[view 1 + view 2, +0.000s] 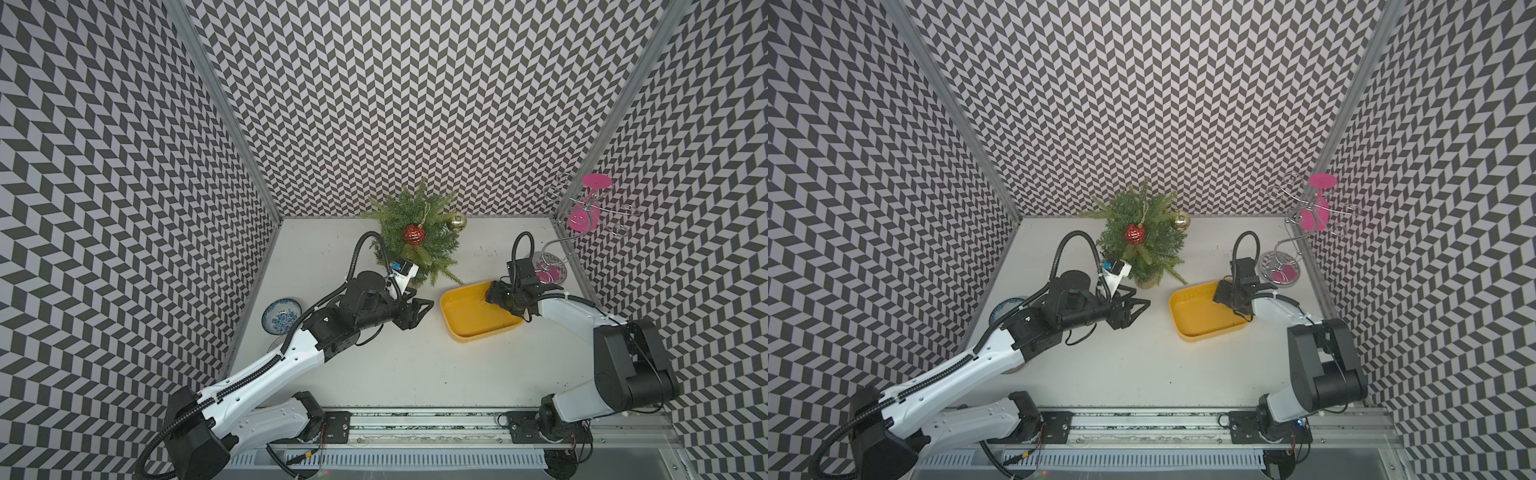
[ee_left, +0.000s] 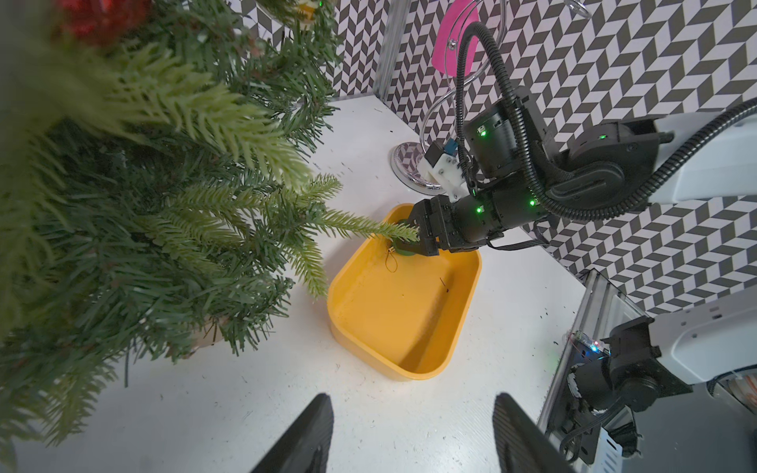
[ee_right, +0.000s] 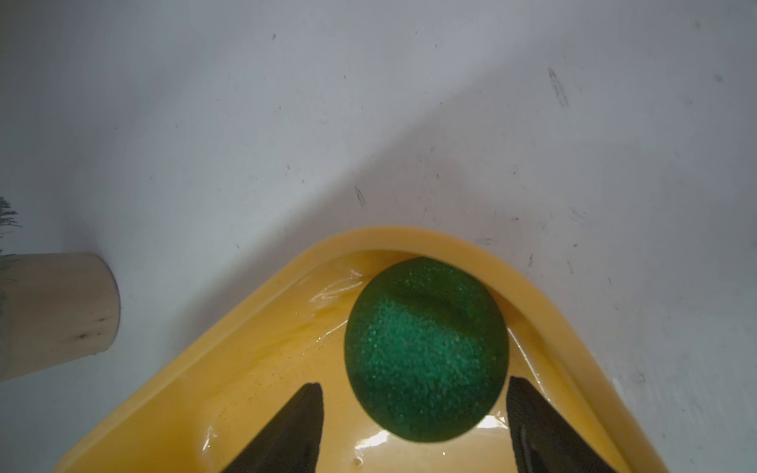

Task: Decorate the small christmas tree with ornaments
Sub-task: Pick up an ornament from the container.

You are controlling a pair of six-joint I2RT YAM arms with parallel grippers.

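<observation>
Two ornaments hang on the small christmas tree (image 1: 399, 216): the red ornament (image 1: 414, 234) near its centre and the gold ornament (image 1: 456, 220) at its 2 o'clock edge. One ornament is not yet hung. The green ornament (image 3: 426, 352) lies in the yellow tray (image 3: 409, 233), which sits on the worktop (image 1: 374, 365) at 4 o'clock from the tree. In both top views the arm hides the ball.

The ball is pressed into a rounded tray corner, the one at the upper right in a top view. It lies straight ahead of the right tool (image 3: 413, 381), between the fingers. A round ball has no long axis. Its string loop (image 2: 391, 260) trails over the tray floor, away from the wall.

I read the right tool as parted, not clamped. One finger is at or nearly at the ball's side, and the other stands clear of it.

The left tool (image 2: 413, 395) hovers at 6 o'clock from the tree, with its fingers apart and nothing between them. The right arm is the nearer by far, so I judge the pickup falls to it.
</observation>
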